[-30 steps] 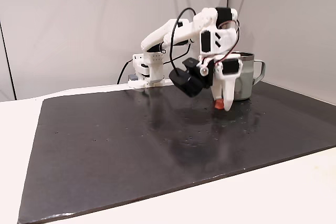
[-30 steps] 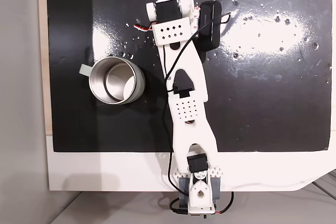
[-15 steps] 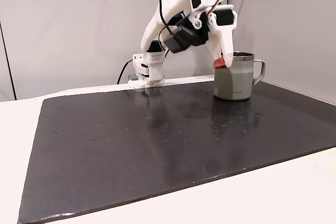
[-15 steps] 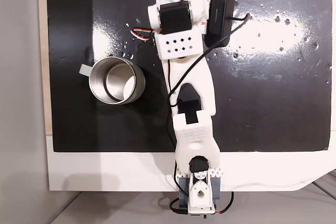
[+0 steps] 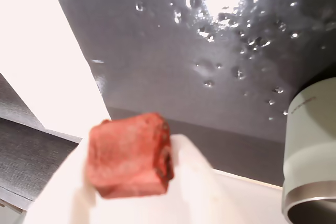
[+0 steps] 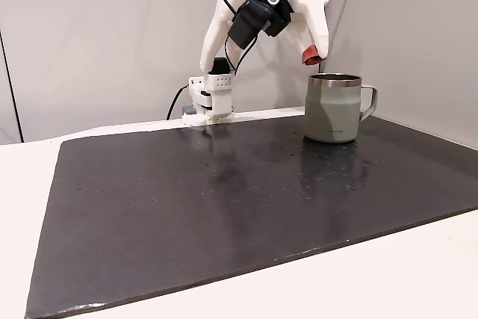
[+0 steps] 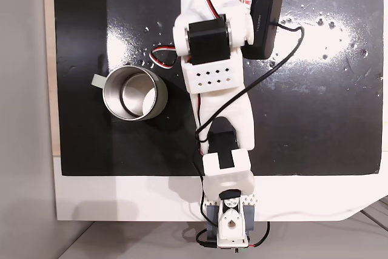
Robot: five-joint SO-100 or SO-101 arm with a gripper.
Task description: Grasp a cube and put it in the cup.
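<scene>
Raised arm, gripper (image 6: 314, 56) clamped, tilted downward

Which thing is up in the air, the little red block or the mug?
The red block. The gripper holds it above the mat, while the mug stands on the mat.

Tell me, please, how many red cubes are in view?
1: the cube is held in the hand, raised above and just left of the cup in a fixed view.

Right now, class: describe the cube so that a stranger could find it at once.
Start at the dark mat, then find the grey-green mug near its back corner. Just above its rim, the white gripper pinches a tiny cube, the only red-orange thing there.
</scene>
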